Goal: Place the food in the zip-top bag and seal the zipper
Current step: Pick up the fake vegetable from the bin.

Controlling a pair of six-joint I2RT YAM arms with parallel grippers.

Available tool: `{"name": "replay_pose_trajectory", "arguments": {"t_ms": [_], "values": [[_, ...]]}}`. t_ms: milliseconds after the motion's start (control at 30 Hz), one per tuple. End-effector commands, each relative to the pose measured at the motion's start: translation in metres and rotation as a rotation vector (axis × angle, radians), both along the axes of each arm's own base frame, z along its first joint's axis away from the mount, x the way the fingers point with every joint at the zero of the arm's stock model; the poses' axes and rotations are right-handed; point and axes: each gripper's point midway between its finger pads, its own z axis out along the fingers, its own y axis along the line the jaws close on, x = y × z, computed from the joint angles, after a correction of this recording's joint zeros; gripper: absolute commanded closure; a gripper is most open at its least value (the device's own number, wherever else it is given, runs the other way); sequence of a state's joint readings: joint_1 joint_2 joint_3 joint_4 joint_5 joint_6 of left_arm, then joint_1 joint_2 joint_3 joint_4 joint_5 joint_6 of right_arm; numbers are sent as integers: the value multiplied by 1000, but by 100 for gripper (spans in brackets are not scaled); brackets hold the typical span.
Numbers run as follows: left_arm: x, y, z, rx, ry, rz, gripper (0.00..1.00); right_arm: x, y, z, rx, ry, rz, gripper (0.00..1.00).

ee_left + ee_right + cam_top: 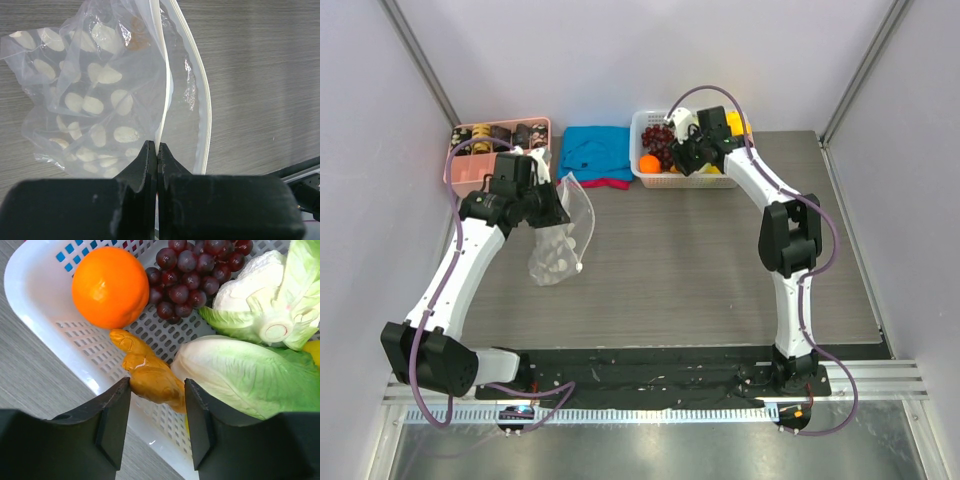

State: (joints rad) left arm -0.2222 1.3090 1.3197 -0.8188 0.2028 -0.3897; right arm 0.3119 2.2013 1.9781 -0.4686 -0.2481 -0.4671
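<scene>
Now the right jaws stand open on either side of the orange knobbly toy piece (150,375), which lies in the white lattice plastic basket (35,300) at the far edge of the desk (700,280). We judge it best to close on its thick middle and lift straight up, since the pale green toy lettuce (240,375) sits just beside it, with the round orange fruit (110,287) and dark purple grapes (192,270) near its far end. The left jaws are clamped on the whitish zipper strip (161,100), holding up the clear dotted zip-top bag (558,240) well apart from the basket, a blue cloth (595,150) between them
</scene>
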Motion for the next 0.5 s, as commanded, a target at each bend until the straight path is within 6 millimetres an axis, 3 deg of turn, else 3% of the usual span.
{"name": "replay_pose_trajectory", "arguments": {"t_ms": [0, 233, 367, 467], "values": [[7, -4, 9, -23, -45, -7, 100, 21, 2, 25, 26, -96, -13, 50], [9, -4, 8, -17, -42, -8, 100, 22, 7, 18, 29, -90, 32, 52], [9, -4, 7, -9, -42, -12, 100, 22, 6, 23, 36, -98, 46, 75], [9, -3, 8, -9, -42, -13, 100, 22, 3, 40, 42, -128, 41, 87]]}}
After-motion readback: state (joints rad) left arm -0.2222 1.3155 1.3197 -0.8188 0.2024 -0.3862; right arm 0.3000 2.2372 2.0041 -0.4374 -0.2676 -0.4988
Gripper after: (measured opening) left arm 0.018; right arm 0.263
